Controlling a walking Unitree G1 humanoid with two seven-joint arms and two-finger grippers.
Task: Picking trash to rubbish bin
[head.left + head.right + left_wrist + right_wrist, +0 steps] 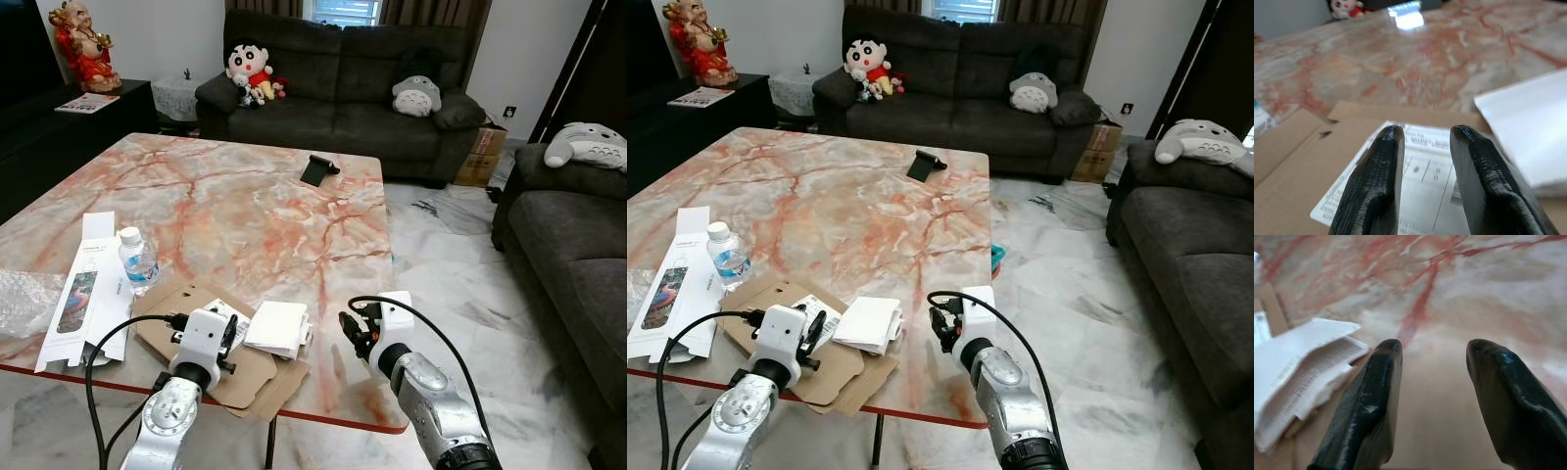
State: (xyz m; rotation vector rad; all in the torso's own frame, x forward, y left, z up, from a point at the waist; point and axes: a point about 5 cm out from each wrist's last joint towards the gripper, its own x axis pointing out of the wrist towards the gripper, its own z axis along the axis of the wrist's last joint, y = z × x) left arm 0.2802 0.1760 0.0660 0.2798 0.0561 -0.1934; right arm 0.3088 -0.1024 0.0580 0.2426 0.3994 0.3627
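Both claws low over trash at worktop's near edge, nothing gripped.

Left claw (1422,142) narrowly parted over printed label (1415,181) on flat cardboard (211,367); right claw (1435,357) wide beside folded white paper (276,328). Risk: thin sheets slide off. Farther: water bottle (138,259), liquid inside; no bin seen.

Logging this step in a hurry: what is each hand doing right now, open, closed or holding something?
Left hand: open, empty, over the flattened brown cardboard.
Right hand: open, empty, above the marble table.
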